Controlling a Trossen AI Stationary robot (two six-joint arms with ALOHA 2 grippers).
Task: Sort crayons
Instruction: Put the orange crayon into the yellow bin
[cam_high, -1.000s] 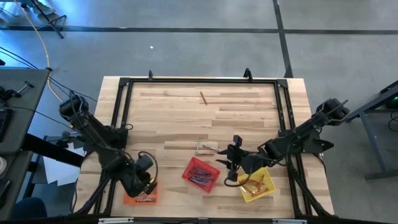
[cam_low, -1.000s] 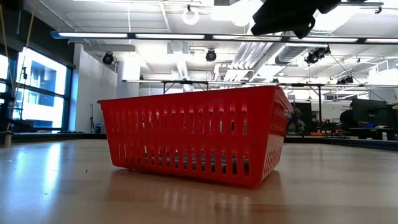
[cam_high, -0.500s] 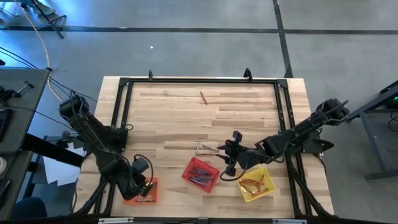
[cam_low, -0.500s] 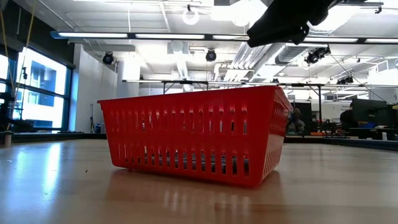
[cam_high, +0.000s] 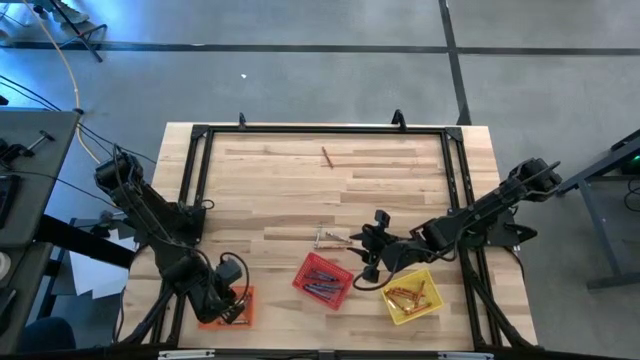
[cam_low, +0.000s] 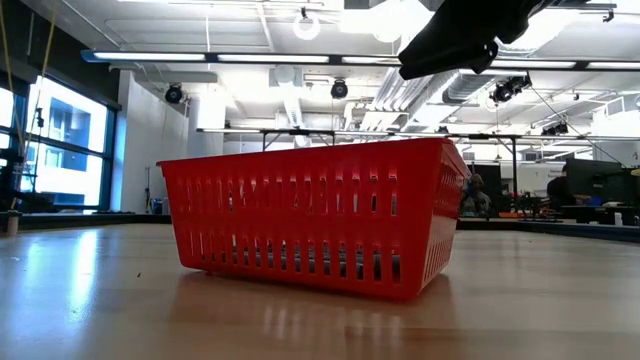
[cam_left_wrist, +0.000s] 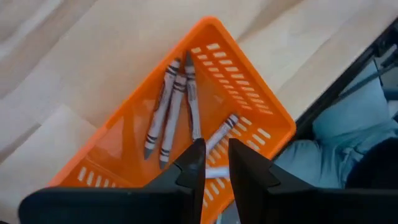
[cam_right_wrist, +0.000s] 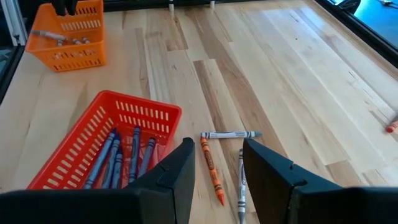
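At the table's left front corner, the left gripper (cam_left_wrist: 211, 167) is hanging over the orange basket (cam_high: 226, 306), its jaws showing a narrow slit and nothing visibly between them; grey crayons (cam_left_wrist: 177, 102) are lying loose on the mesh floor just below the tips. Toward the middle, the red basket (cam_high: 323, 279) is holding bluish-purple crayons (cam_right_wrist: 118, 155). Just beyond it, a small cluster is lying on bare wood: an orange crayon (cam_right_wrist: 211, 169) and two grey ones (cam_right_wrist: 229, 134), close together but pointing different ways. The right gripper (cam_right_wrist: 214, 163) is hovering over this cluster with its jaws standing part open and holding nothing. To its right, the yellow basket (cam_high: 411, 296) is carrying reddish-orange crayons (cam_high: 404, 294), and one stray crayon (cam_high: 327, 156) is lying far off near the table's back edge.

These sticks are probably light, stiff and waxy (so likely to roll or snap under a hard pinch), and a grip across the middle of the paper wrap looks safest.

The right wrist view is separating the cluster's colours, which the high view is showing only as a pale smudge. The stray at the back is plain in the high view and cut off at the right wrist view's edge. The low view is giving only the red basket's wall and a dark piece of arm overhead.
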